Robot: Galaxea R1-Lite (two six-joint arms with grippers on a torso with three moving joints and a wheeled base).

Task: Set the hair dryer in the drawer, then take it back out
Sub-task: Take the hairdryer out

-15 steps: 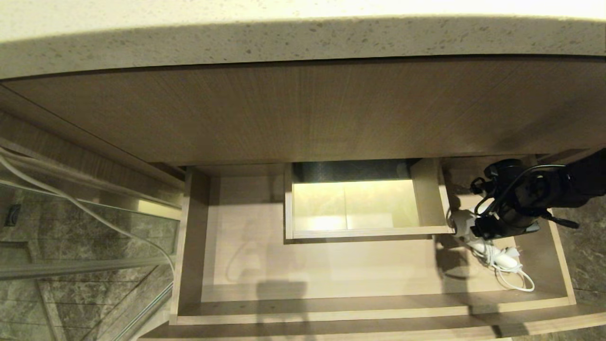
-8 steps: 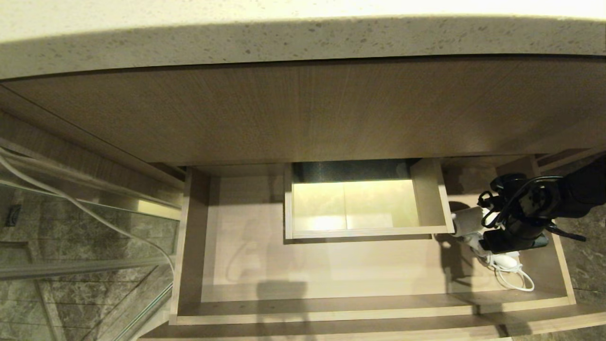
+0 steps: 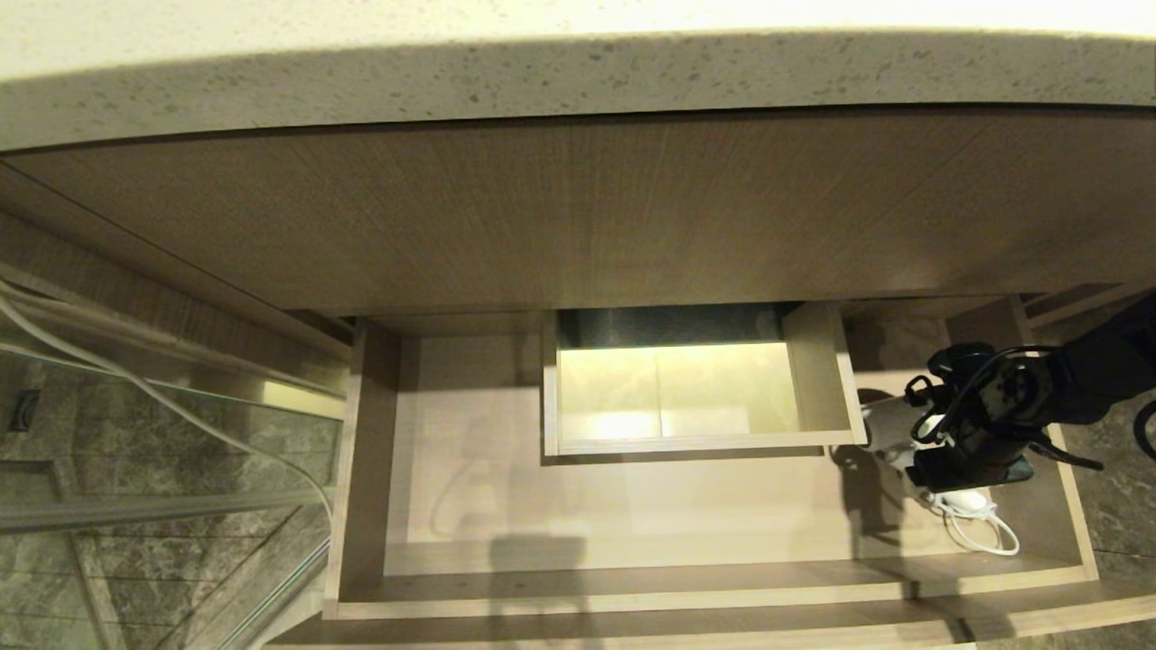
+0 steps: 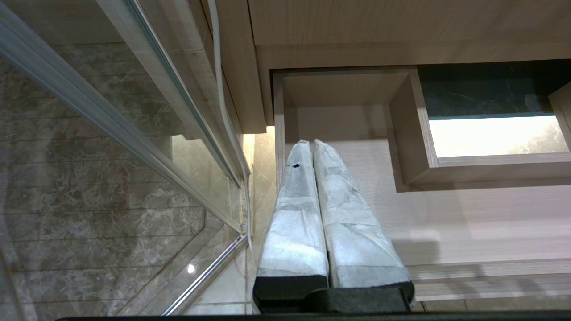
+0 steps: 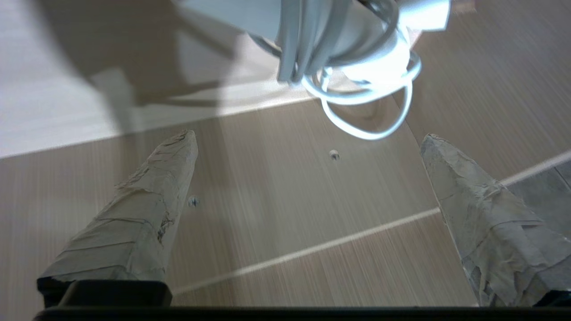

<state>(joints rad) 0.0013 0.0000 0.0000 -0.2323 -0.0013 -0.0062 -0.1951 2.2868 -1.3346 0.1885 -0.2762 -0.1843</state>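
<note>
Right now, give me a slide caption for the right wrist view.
Open right gripper just short of the white hair dryer and its looped cord in the drawer.

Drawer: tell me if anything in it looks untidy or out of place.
The hair dryer lies in the right end of the drawer, its white cord spilling in loose loops towards the front. The right gripper is beside it, jaws wide apart and empty. Nothing looks damaged.

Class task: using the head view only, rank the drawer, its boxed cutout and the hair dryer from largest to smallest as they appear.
1. drawer
2. boxed cutout
3. hair dryer, partly hidden by the right pincer, though clearly smallest.
</note>
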